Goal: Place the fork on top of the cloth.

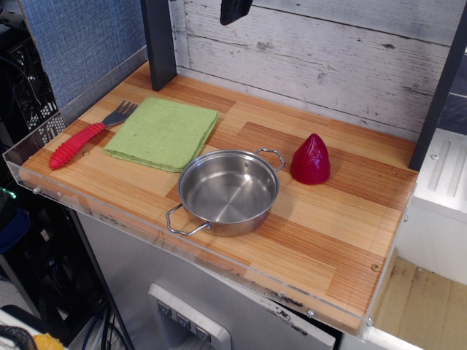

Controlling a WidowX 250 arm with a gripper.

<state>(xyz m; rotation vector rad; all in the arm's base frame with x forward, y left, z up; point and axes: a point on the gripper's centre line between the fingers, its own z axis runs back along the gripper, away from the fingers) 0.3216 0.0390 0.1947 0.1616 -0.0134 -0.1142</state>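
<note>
One fork (89, 134), with grey tines and a ribbed red handle, is seen lying flat on the wooden surface (328, 219) at the far left, just beside the left edge of the cloth (163, 133); its tines are pointed toward the far side and appear to sit right at the cloth's corner, though whether they overlap it cannot be told. The task is therefore judged not yet done, since the fork rests on bare wood rather than on the cloth. One light-green cloth is laid folded and flat, which leaves a broad, level landing place. One steel pot (228, 191) with two loop handles is set upright and empty near the front, its rim just touching or overlapping the cloth's near corner. One red cone-shaped object (311, 159) is stood upright to the right of the pot, apart from it. A dark part (235, 10), probably the end effector, is glimpsed at the top edge, well above the things; whether it is open or closed cannot be told.
</note>
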